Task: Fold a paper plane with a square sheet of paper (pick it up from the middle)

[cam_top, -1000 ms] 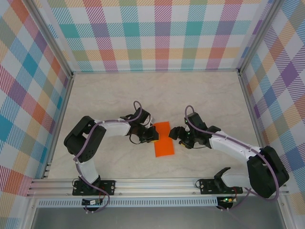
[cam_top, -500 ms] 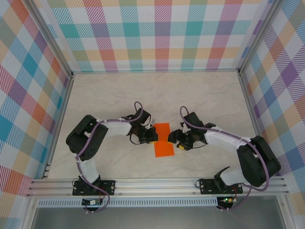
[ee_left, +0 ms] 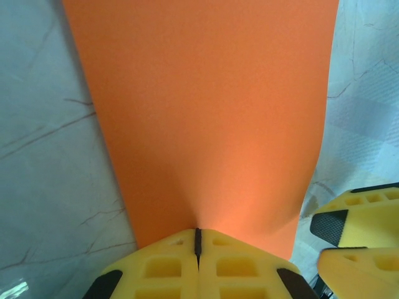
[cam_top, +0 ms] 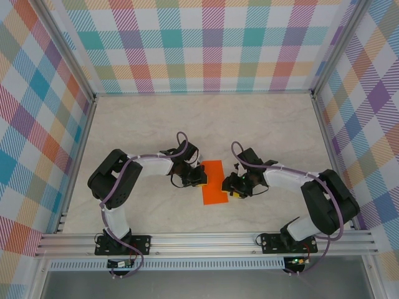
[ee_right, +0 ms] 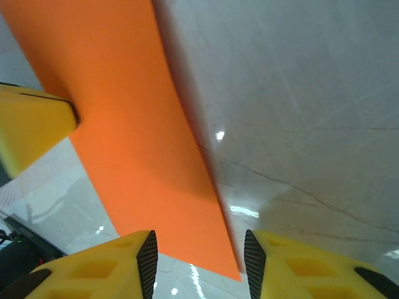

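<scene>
Wrist views are showing the left gripper (ee_left: 197, 242) clamping the orange paper (ee_left: 206, 112), the right gripper (ee_right: 199, 252) gaping astride its edge. Overhead, its long axis is running far-to-near.

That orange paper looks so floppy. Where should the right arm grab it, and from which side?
Grip the paper at the near end of its free right edge, coming in sideways from the right. The left end effector pinches the opposite edge, and the sheet seems lifted off the table, so one finger can go under and one over. The right end effector stands open around that edge.
</scene>
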Available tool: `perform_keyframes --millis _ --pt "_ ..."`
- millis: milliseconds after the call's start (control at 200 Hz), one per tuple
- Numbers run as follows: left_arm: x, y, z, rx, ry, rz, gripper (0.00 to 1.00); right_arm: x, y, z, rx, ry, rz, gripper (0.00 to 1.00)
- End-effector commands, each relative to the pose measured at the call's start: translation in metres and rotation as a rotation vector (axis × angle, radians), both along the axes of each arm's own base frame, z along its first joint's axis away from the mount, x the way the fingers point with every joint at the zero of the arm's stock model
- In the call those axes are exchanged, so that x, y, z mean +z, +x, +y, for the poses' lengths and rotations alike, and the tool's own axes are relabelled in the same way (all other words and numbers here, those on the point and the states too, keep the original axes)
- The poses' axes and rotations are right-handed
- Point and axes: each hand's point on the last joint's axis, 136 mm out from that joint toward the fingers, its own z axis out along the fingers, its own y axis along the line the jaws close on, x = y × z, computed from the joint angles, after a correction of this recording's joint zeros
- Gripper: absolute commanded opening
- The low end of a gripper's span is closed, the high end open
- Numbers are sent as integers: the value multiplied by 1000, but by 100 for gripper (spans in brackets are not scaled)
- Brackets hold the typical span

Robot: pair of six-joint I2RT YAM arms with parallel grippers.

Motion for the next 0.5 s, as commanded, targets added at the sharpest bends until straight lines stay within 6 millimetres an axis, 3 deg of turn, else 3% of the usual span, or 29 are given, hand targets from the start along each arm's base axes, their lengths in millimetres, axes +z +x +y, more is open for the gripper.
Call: perform_keyframes --millis 0,285,495 --pt "-32 -5 23 24 146 25 2 -1 -7 6 59 14 0 42" --pt "-33 -6 23 23 145 26 2 -8 -16 13 119 -17 6 40" --pt "-35 -6 24 29 148 28 2 -1 -20 22 128 28 -4 40"
